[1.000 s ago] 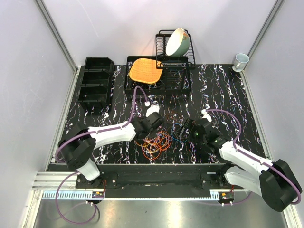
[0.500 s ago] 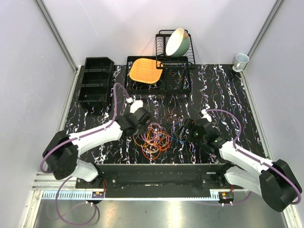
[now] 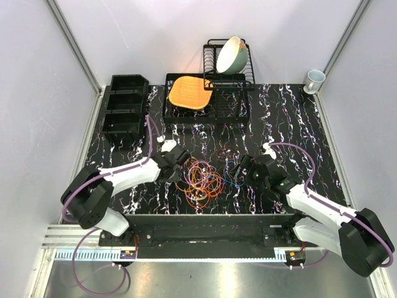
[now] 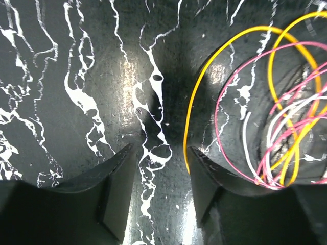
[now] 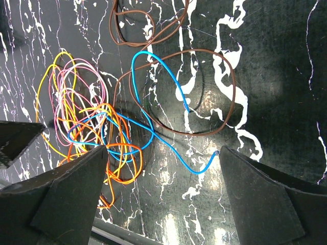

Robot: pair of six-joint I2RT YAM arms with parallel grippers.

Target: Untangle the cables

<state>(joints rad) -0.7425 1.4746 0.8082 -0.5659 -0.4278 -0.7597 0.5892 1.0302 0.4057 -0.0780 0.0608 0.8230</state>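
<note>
The cables (image 3: 200,179) lie in a tangle of orange, yellow, pink and red loops on the black marbled table, front middle. A blue wire (image 5: 153,117) and brown loops (image 5: 204,92) trail off to the tangle's right. My left gripper (image 3: 175,162) sits low at the tangle's left edge, open and empty. In the left wrist view (image 4: 161,148) a yellow wire (image 4: 204,87) runs just beside its right finger (image 4: 204,178). My right gripper (image 3: 243,169) is wide open over the blue wire's end (image 5: 163,149) and holds nothing.
Black stacked bins (image 3: 127,112) stand at the back left. An orange woven mat (image 3: 189,92) lies on a black tray, and a dish rack with a tilted bowl (image 3: 228,56) stands behind. A mug (image 3: 314,81) sits at the back right corner. The table's front edge is close to the tangle.
My left gripper has swung left, off the top of the tangle to its left edge. The loops have not shifted. The right arm has not moved.
</note>
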